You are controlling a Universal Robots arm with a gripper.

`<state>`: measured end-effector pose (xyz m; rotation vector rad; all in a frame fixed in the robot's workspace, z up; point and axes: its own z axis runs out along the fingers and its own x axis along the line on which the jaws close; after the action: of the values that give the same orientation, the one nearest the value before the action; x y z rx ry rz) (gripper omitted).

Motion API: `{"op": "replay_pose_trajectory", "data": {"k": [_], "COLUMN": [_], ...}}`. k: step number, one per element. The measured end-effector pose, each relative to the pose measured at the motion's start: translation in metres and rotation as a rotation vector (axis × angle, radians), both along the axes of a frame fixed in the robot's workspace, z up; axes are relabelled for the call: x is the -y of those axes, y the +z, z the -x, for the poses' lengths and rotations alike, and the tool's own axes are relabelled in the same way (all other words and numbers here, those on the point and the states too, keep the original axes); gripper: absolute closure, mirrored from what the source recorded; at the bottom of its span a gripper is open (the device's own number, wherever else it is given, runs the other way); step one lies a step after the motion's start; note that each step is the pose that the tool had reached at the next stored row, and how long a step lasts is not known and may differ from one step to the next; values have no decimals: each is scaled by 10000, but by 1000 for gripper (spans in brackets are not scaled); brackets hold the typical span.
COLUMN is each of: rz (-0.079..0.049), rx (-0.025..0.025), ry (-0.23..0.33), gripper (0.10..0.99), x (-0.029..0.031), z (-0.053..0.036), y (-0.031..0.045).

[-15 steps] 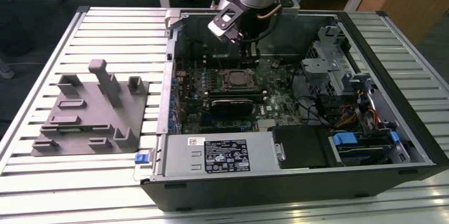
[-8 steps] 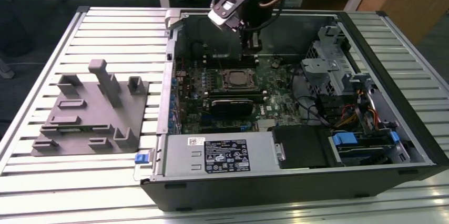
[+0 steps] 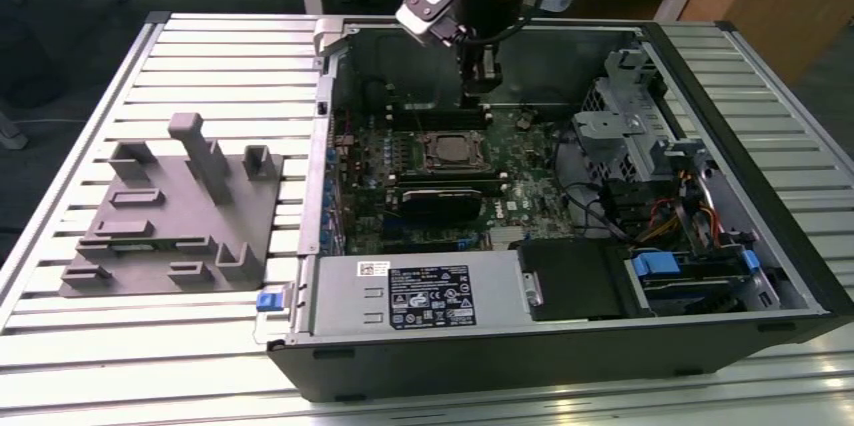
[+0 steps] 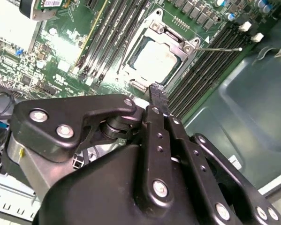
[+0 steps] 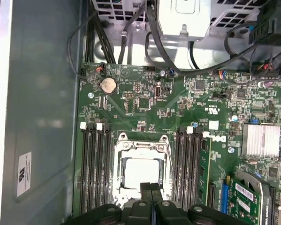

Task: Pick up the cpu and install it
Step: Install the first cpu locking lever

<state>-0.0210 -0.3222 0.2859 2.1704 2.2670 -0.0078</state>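
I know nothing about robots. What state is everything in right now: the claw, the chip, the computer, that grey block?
gripper: shut, nothing between its fingers, hanging above the motherboard by the socket.
cpu: seated in the socket, silvery top up.
socket frame: lying flat around the cpu.
computer case: on its side, side panel off, insides exposed.
grey fixture: resting on the slatted table, apart from the case.

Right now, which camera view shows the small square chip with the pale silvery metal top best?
The first wrist view: it faces the silvery cpu almost squarely, inside its socket frame. The second wrist view shows it slanted; the exterior view shows it small and distant.
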Motion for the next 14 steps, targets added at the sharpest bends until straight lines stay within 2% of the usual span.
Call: {"op": "replay_pose_trajectory", "data": {"k": [6,7,14], "rz": [4,4,3], "rx": [2,1,2], "ry": [1077,1569,2735], "gripper": [980,980,980], "x": [0,0,1], "z": [0,0,5], "y": [-7,-10,-14]}}
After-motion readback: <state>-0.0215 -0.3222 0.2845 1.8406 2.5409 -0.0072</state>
